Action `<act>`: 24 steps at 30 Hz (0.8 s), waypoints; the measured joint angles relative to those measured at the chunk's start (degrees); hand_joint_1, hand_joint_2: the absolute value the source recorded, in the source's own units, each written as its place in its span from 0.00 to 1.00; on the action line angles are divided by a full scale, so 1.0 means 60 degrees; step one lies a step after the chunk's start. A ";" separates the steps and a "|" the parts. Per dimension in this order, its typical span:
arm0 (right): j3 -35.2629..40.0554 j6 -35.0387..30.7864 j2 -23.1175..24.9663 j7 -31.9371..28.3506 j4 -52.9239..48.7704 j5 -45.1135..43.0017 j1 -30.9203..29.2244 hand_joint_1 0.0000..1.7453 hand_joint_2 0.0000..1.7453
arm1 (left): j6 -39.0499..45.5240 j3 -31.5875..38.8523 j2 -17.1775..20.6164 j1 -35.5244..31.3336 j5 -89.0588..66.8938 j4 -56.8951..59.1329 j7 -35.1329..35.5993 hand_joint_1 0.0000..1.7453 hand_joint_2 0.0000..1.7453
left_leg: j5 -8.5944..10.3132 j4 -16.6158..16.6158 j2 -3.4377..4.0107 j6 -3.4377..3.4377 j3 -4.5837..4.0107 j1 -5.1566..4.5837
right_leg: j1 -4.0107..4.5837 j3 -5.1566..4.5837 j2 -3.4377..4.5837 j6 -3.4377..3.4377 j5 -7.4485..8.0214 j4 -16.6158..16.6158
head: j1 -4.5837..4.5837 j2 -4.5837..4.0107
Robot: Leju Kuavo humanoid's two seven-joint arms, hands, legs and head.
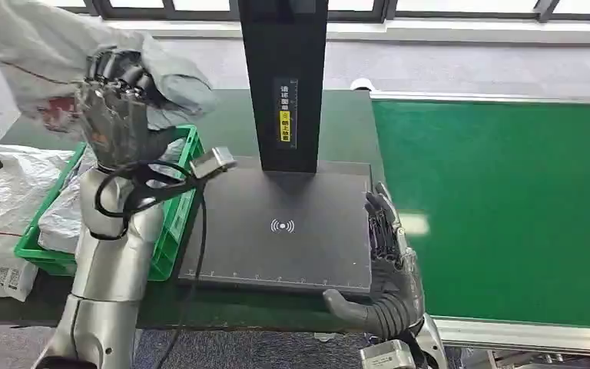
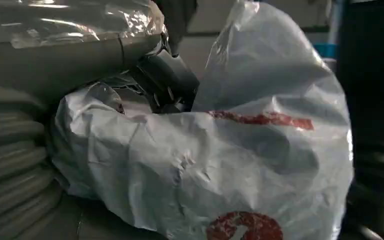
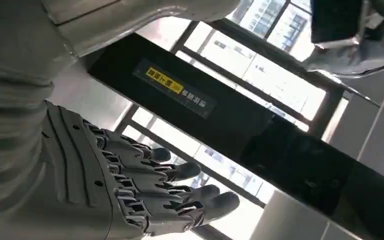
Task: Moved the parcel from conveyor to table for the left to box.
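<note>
Below the raised left hand (image 1: 115, 108) sits the green crate (image 1: 180, 223), ready for boxing; its fingers clutch the grey plastic parcel (image 1: 46, 54) aloft. The right hand (image 1: 388, 261), fingers spread, holds nothing beside the scanner plate (image 1: 284, 231).

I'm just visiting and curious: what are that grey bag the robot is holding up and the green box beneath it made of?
The parcel in the left hand looks like thin plastic film, a grey mailer bag: it creases sharply and has a slight sheen, with red print on it. The green crate looks like rigid moulded plastic, judging by its slotted walls and even glossy colour.
</note>
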 measured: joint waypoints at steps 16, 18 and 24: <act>0.0149 0.0000 0.0153 0.0065 0.0313 0.0153 -0.0072 0.00 1.00 | 0.0000 0.1674 0.0152 -0.0557 -0.0951 0.0754 0.0629 1.00 1.00 | -0.0005 0.0001 -0.0001 -0.0003 -0.0007 -0.0001 | -0.0001 -0.0017 0.0001 -0.0004 -0.0005 -0.0004 | 0.0000 0.0000; 0.0153 0.0018 0.0167 0.0106 0.0313 0.0193 -0.0073 0.00 1.00 | 0.0000 0.1594 0.0339 -0.0768 -0.1119 0.1298 0.1435 1.00 1.00 | -0.0002 0.0001 -0.0002 -0.0004 -0.0006 -0.0001 | 0.0000 -0.0018 -0.0002 -0.0005 -0.0005 -0.0003 | 0.0000 0.0000; 0.0208 0.0284 0.0197 0.0222 0.0317 0.0262 -0.0075 0.00 1.00 | -0.0418 0.0844 0.0980 -0.1894 -0.1191 0.5043 0.3430 1.00 1.00 | 0.0006 0.0000 -0.0001 -0.0015 -0.0001 0.0000 | 0.0005 -0.0018 0.0007 -0.0015 0.0004 0.0004 | 0.0000 0.0000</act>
